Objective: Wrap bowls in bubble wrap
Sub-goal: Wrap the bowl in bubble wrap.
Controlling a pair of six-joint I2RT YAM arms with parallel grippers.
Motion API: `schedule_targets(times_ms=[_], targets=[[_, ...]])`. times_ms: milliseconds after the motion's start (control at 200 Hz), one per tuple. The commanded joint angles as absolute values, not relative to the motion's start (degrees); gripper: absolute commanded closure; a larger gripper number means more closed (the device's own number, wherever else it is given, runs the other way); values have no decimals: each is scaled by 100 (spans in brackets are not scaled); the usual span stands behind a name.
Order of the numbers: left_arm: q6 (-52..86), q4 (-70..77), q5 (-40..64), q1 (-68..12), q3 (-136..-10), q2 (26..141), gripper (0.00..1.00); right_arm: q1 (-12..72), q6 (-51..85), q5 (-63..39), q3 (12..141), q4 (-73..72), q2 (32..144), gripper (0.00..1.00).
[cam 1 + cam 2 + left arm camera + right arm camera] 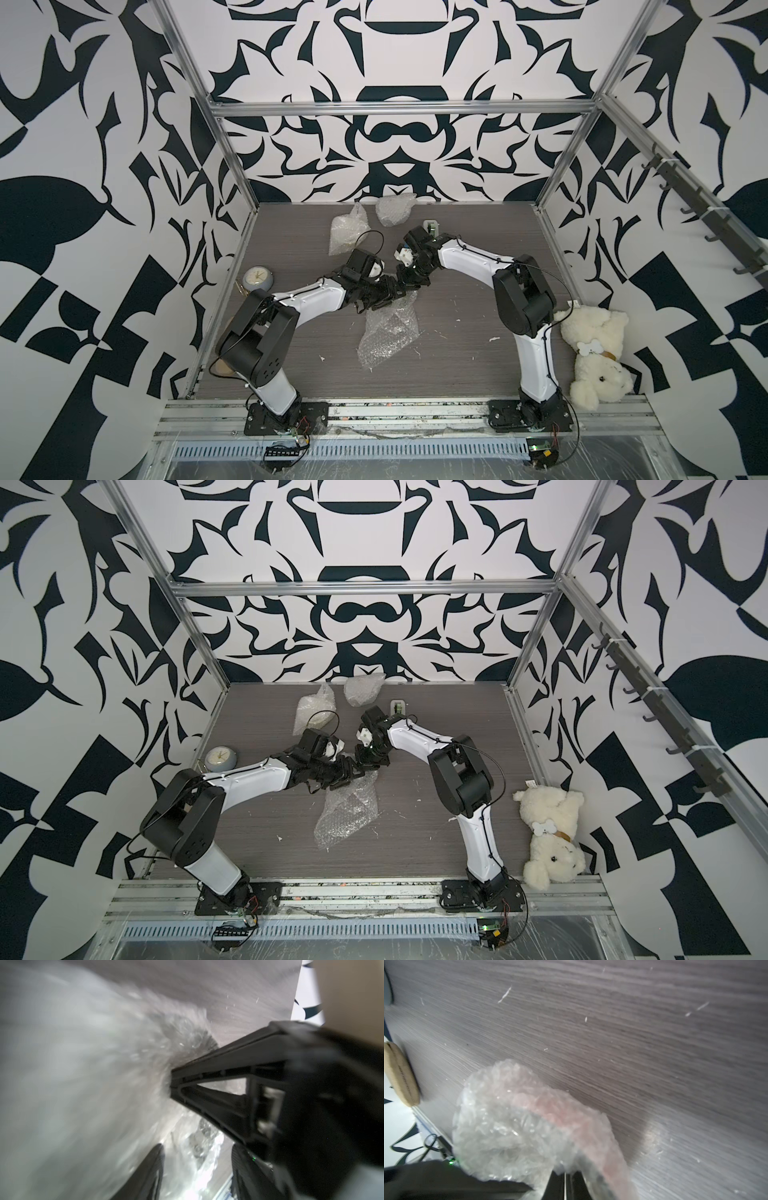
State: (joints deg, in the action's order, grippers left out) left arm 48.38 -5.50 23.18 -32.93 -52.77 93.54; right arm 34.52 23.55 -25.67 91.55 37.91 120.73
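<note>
I have both arms meeting mid-frame in both top views, over the grey table (457, 365). The right gripper (173, 1084) has its fingers pressed together on a gathered fold of the bubble wrap (388, 332). In the left wrist view the plastic bunches up right at its tip.

The left gripper (197, 1146) stands with its fingers (151, 1172) apart and shiny wrap lying between them. The picture is too blurred for me to tell whether either finger touches it.

The bubble wrap lies crumpled on the table at the centre of the frame. Its upper end is raised to the grippers and its lower end trails toward the bottom of the frame. In the right wrist view a curved pinkish band shows through it, and I cannot tell what that is.

At upper centre, near the back wall, sit a crumpled bundle (349, 228) and a second bundle (395, 208), apart from each other. A tape dispenser (432, 226) stands just right of them. A clock (257, 278) sits at the table's left edge and a teddy bear (594, 353) at its right.
</note>
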Motion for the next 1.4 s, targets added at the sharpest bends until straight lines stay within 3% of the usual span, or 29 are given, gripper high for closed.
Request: schedule_targets(times_ms=[0,95,280,715,1095,1400], targets=[[4470,-1763,1201,-3157,-5579,9114,42,3481,1915,-2131,9407,4226,12254,91],[4266,-2079,794,-3019,-5614,9094,41,3489,1615,-2035,9747,4444,12405,90],[4180,-1739,1135,-2845,-5414,9309,47,3491,1359,-2064,10328,4643,12644,90],[4974,-1051,1560,-3788,-5698,9826,48,3301,1025,-2042,11168,4642,13222,90],[4729,-1539,501,-3005,-5137,8360,29,3208,967,-2413,10832,4363,13130,90],[4286,-660,1454,-2648,-4962,8784,40,3200,694,-2616,10968,4324,13231,91]])
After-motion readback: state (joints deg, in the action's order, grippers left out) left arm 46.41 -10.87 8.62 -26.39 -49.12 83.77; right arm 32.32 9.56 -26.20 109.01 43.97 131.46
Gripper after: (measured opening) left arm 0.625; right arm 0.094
